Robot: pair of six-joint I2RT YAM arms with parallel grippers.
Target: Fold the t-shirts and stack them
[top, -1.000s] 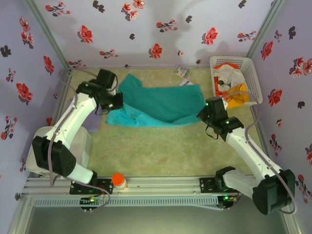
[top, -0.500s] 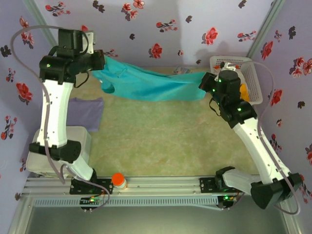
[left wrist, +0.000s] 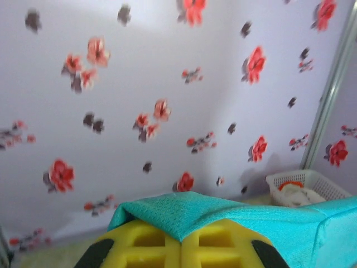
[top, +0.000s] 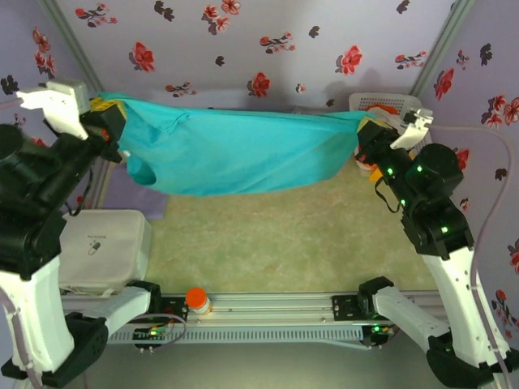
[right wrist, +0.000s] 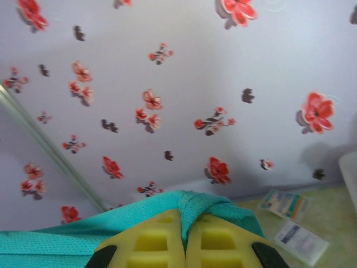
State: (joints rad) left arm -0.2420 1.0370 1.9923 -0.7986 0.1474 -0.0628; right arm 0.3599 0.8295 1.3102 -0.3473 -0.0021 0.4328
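2 arms up high! The left gripper (top: 112,121) and right gripper (top: 366,130) each clamp tight on an edge of the teal t-shirt (top: 235,150), which hangs stretched between them above the table (top: 268,243).

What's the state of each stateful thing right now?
teal shirt: held up, stretched between both grippers.
left gripper: shut on teal shirt.
right gripper: shut on teal shirt.
basket: holds clothes.
bottle: upright, cap on.
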